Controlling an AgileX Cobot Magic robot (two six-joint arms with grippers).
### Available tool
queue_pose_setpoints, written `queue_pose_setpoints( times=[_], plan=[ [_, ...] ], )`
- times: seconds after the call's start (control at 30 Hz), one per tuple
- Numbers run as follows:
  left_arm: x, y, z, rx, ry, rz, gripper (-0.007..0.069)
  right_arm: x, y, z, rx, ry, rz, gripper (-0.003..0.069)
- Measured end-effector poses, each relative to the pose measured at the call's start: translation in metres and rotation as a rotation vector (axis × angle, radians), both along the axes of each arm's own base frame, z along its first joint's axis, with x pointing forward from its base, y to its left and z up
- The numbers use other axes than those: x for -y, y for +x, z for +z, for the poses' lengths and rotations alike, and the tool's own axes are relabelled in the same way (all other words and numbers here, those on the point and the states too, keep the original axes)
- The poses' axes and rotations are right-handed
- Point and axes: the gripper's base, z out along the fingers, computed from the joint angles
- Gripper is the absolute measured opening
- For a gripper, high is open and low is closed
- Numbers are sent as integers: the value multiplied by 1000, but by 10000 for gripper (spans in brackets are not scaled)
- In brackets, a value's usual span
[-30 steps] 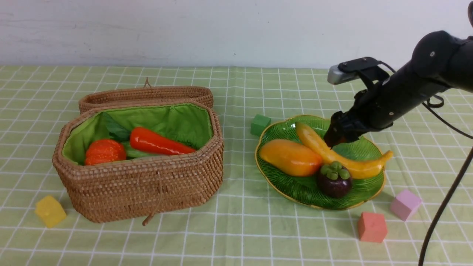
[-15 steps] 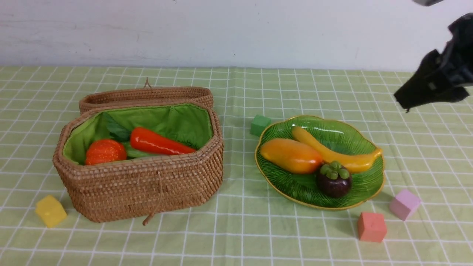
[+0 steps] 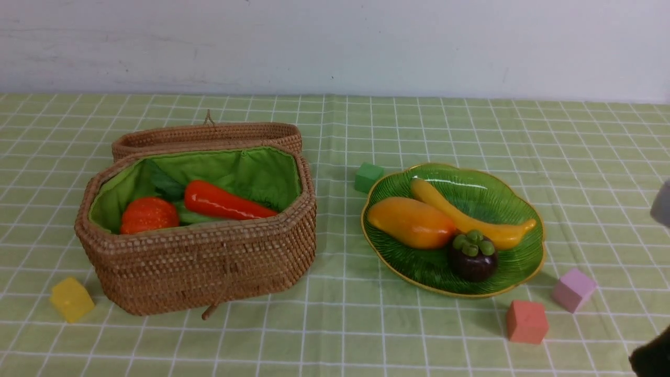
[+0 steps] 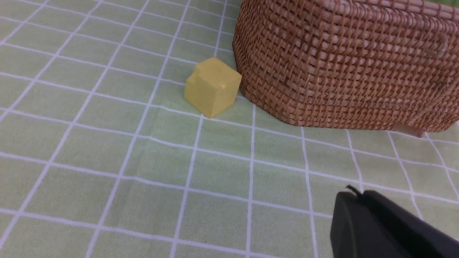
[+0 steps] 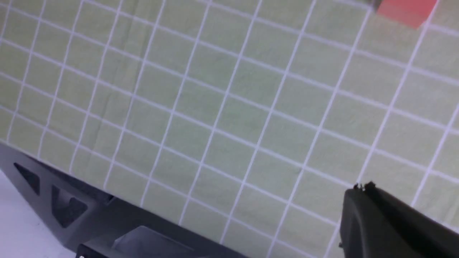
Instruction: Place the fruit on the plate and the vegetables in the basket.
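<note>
Checked cloth (image 3: 335, 131): basket (image 3: 209, 262) holds red chili pepper, pumpkin (image 3: 149, 214); plate (image 3: 502, 201) holds mango (image 3: 411, 222), banana (image 3: 471, 214), mangosteen (image 3: 473, 256). Grippers' tips seen in the wrist views; both closed.

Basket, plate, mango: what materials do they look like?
Basket: woven rattan or similar cane, matte brown, weave visible; bright green cloth lining.
Plate: probably glazed ceramic, opaque green, ribbed, glossy, with a gold rim.
Mango: likely plastic, smooth, glossy orange-yellow with highlights.

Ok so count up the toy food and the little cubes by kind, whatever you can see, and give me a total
Fruit on the plate: 3, namely mango, banana, mangosteen
Vegetables visible in the basket: 3, namely pumpkin, red chili pepper, cucumber
Cubes: 4, namely yellow, green, red, pink
Total: 10
</note>
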Motion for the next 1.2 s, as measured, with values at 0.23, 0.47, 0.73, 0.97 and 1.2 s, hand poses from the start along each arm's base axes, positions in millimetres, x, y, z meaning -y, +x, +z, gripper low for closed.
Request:
queue_pose_setpoints(
  times=[0.23,0.47,0.73,0.97,1.2],
  plan=[
    [0,0,0,0,0,0,0,1,-9,-6,-3,1,-2,-17],
    [0,0,0,0,0,0,0,4,-10,-6,36,-34,14,-15],
    [0,0,0,0,0,0,0,41,-42,-21,639,-127,-303,-8],
    [0,0,0,0,0,0,0,55,-81,-90,921,-280,-369,-7],
    [0,0,0,0,0,0,0,55,-96,-148,925,-254,-405,2]
  ],
)
